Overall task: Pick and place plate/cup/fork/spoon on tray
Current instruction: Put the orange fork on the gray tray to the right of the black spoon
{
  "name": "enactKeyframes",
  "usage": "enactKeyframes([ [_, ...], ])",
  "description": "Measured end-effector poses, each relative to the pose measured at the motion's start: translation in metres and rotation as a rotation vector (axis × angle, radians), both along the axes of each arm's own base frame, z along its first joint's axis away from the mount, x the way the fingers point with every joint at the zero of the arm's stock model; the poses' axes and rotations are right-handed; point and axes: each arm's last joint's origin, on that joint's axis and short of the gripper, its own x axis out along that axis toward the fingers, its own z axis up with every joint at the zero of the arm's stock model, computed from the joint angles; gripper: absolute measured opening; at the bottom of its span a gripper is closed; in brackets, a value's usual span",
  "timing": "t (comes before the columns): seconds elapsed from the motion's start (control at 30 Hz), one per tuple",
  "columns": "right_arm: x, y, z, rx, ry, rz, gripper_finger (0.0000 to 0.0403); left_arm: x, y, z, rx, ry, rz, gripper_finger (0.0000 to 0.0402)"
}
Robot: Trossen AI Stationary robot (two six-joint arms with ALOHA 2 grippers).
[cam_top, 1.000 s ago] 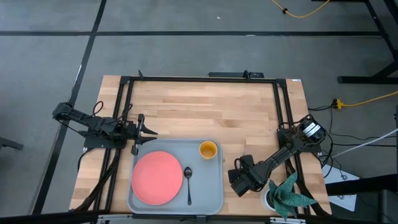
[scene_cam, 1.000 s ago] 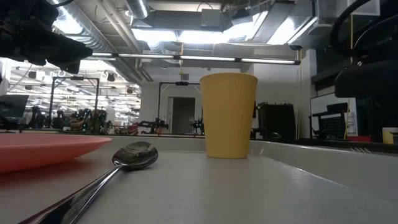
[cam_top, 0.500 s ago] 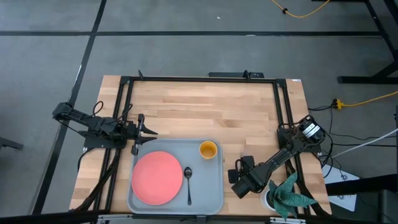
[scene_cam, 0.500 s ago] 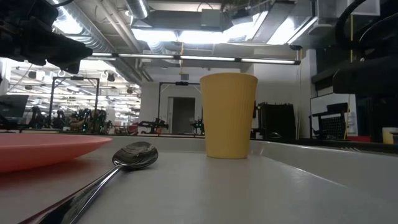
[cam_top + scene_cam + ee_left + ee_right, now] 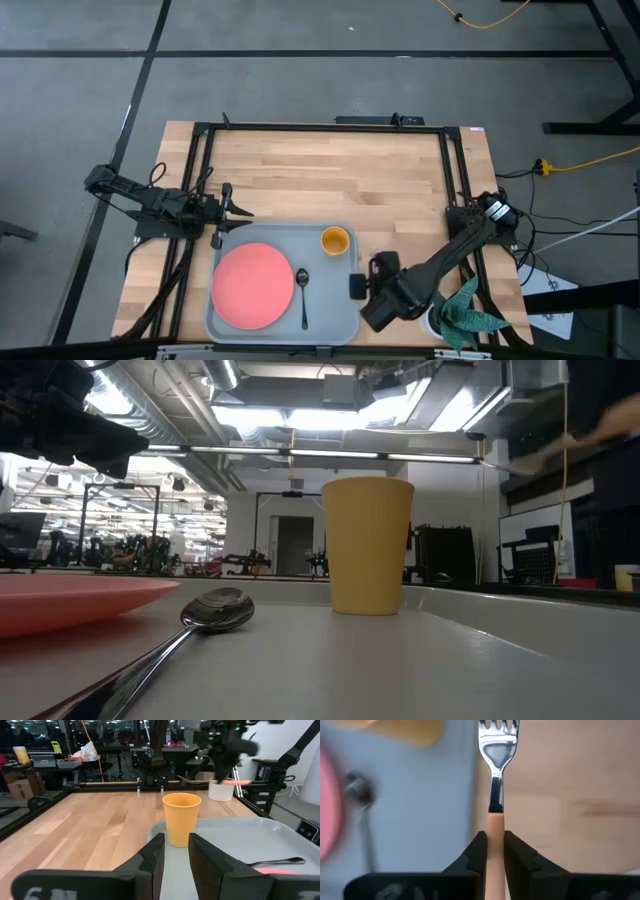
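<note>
Three of four pieces already on the tray: plate at its left half, spoon just right of the plate, cup upright near the far right corner. Only the fork left to place. Held by its orange handle in the right gripper, fingers clamped tight on it, tines pointing forward, roughly over the tray's right rim with the tabletop to one side. Seen from the left wrist, carried in the air beyond the cup.

Left gripper parked at the tray's far left corner, fingers slightly apart, holding nothing.

Against half a second earlier: right gripper shifted left from beside the tray to its right edge. Plate, spoon, cup and left arm unmoved. Remaining, by judgement: lowering and releasing the fork on the free strip right of the spoon.
</note>
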Motion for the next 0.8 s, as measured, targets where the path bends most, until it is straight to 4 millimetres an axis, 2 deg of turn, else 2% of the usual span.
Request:
enactKeyframes([
  [0.2,0.03,0.018,-0.005,0.097,-0.151,0.05,0.0042,0.0,0.0,0.0,0.0,0.0,0.0,0.008],
  [0.33,0.056,0.025,-0.023,0.117,-0.201,0.075,0.0042,0.0,0.0,0.0,0.0,0.0,0.0,0.008],
  [0.57,0.094,0.033,-0.04,0.108,-0.214,0.091,0.0042,0.0,0.0,0.0,0.0,0.0,0.0,0.008],
  [0.8,0.116,0.034,-0.062,0.077,-0.169,0.063,0.0042,0.0,0.0,0.0,0.0,0.0,0.0,0.008],
])
